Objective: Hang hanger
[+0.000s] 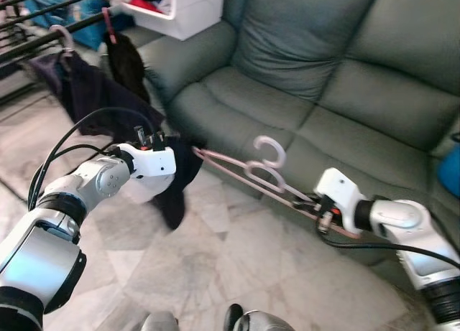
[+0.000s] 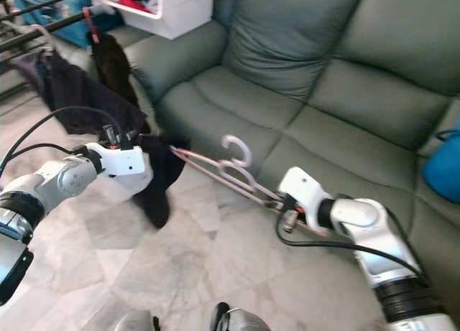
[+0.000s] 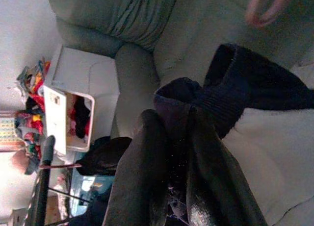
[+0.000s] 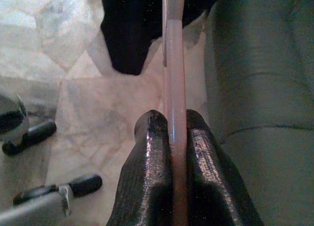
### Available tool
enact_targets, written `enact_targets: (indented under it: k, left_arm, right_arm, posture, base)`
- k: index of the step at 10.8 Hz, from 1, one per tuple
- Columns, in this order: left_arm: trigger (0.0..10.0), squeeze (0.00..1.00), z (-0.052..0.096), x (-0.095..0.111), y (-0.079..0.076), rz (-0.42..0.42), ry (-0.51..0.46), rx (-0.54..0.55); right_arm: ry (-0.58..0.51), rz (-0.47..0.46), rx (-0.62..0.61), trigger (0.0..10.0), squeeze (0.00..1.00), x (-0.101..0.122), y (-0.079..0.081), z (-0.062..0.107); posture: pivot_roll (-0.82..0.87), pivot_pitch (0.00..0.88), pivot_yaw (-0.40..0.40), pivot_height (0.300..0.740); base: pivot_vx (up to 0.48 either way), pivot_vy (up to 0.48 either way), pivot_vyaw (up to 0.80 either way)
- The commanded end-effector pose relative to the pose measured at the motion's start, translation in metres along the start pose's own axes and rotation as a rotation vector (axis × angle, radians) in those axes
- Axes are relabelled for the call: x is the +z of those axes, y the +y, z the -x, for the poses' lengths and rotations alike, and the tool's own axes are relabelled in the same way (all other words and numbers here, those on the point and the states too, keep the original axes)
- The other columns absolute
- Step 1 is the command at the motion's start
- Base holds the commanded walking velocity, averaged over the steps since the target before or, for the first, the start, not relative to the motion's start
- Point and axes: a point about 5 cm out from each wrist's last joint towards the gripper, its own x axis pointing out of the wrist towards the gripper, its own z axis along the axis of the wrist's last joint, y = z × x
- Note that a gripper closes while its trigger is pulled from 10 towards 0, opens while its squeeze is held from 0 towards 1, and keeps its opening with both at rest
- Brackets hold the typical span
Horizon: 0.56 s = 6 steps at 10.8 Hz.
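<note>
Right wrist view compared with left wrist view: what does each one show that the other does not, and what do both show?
The right wrist view shows the right gripper shut on the pink hanger above the marble floor. The left wrist view shows the left gripper shut on the dark garment, with a white storage box and a drying rack beyond. Both show the garment and the grey-green sofa.

From the head camera I can see my left hand (image 1: pixel 159 140): its fingers are shut on the dark garment (image 1: pixel 176 180). The pink hanger (image 1: pixel 262 174) has its far end in view beside that cloth. The drying rack (image 1: pixel 43 22) is cut off by the frame edge. The bin's (image 3: pixel 68 120) contents blur into coloured patches.
</note>
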Motion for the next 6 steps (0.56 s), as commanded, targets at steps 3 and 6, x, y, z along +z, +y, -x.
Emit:
enact_targets:
  k: [3, 6]
  left_arm:
    - [10.0, 0.00, -0.002, 0.014, 0.019, -0.012, -0.129, 0.095]
    - [10.0, 0.00, 0.001, 0.009, 0.012, -0.061, -0.114, 0.058]
  right_arm:
    - [-0.010, 0.010, 0.002, 10.0, 0.00, 0.002, -0.004, 0.006]
    - [-0.037, 0.041, -0.004, 10.0, 0.00, 0.018, -0.018, 0.020]
  posture:
    - [-0.09, 0.030, -0.039, 0.740]
    - [-0.10, 0.029, -0.034, 0.740]
  base:
    - [0.000, 0.000, 0.00]
    - [0.000, 0.000, 0.00]
